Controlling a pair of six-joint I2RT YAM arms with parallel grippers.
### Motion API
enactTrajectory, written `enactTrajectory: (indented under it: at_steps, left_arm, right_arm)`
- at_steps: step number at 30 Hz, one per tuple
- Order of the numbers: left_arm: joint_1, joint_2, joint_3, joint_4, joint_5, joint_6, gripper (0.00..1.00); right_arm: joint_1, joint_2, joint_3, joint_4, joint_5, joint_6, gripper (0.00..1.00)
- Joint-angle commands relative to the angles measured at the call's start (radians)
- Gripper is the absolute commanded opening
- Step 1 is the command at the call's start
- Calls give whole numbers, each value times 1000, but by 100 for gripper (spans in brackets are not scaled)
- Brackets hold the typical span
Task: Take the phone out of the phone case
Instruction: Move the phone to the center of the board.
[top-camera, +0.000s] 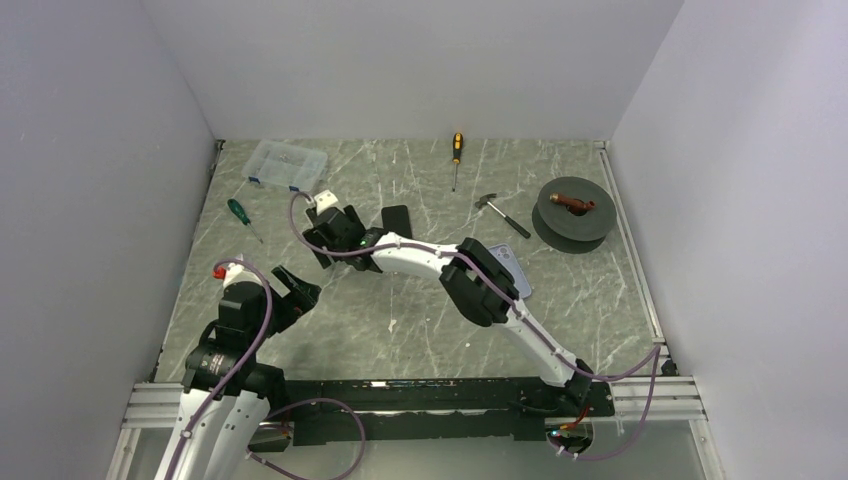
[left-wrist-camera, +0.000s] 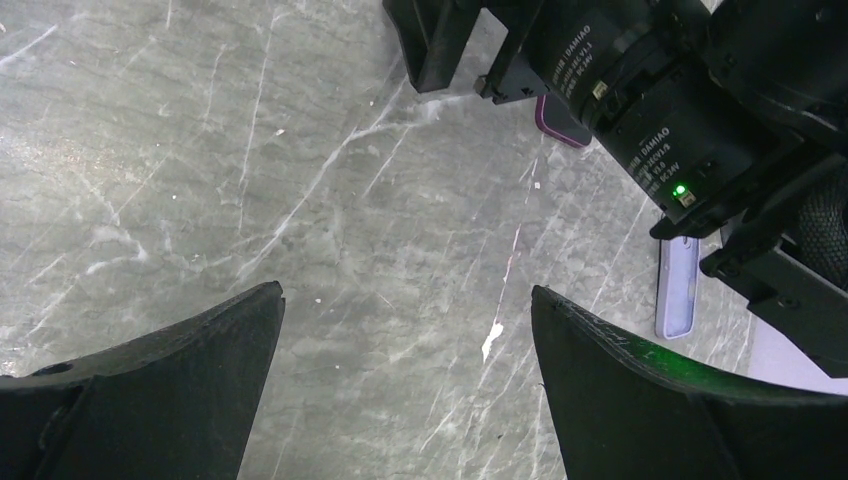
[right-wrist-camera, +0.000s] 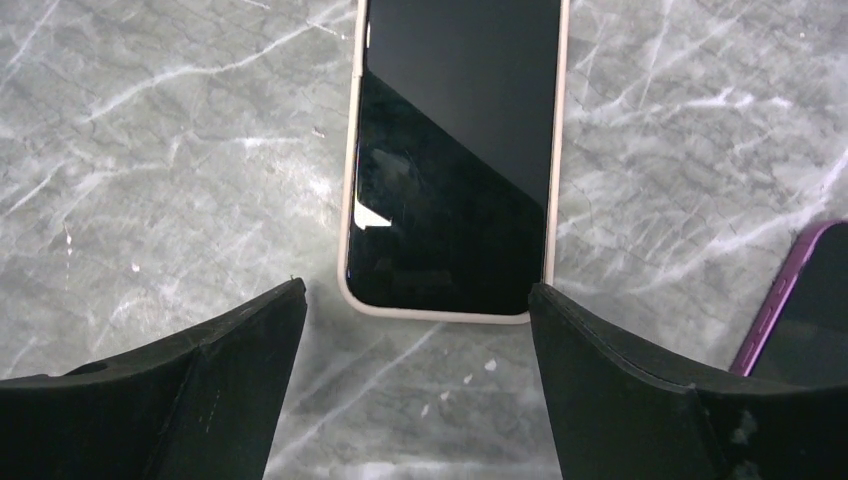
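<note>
A phone (right-wrist-camera: 455, 150) with a dark screen lies face up on the marble table in a cream phone case (right-wrist-camera: 349, 200) whose rim frames it. My right gripper (right-wrist-camera: 417, 298) is open just short of the phone's near end. Its right fingertip (right-wrist-camera: 545, 300) is close beside the case's near corner, and nothing is between the fingers. In the top view the right arm reaches across to the table's left middle, and the right gripper (top-camera: 335, 235) hides that phone. My left gripper (left-wrist-camera: 407, 291) is open over bare marble at the near left (top-camera: 297, 292), holding nothing.
A purple-edged phone (right-wrist-camera: 795, 295) lies right of the cream one. A lavender case (left-wrist-camera: 678, 285) lies farther right. At the back are a clear parts box (top-camera: 285, 163), a green screwdriver (top-camera: 240, 213), an orange screwdriver (top-camera: 457, 150), a hammer (top-camera: 500, 212) and a grey disc (top-camera: 572, 208).
</note>
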Motion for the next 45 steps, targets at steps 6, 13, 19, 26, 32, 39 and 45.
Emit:
enactTrajectory:
  at_steps: [6,13,19,26,32,39,45]
  left_arm:
    - [-5,-24,1,25,22,6,99]
    - [-7,-28,1,24,21,7,99]
    - [-8,-32,3,20,21,8,99]
    - [-13,-32,1,21,18,6,99]
    - [-13,-20,1,25,16,9,99]
    - [-14,-21,1,22,14,6,99]
    - [-14,-22,1,19,11,5,99]
  right_arm:
    - [2,-154,-266,-49,-5,71,82]
    - [2,-239,-297,-17,-1,88,100]
    - [-12,-128,-59,-144,-87,77,100]
    - [-28,-4,87,-235,-84,86,100]
    - [-28,-4,55,-219,-49,85,100]
    - [-34,35,99,-225,-58,77,100]
    - [-49,90,175,-248,-85,76,100]
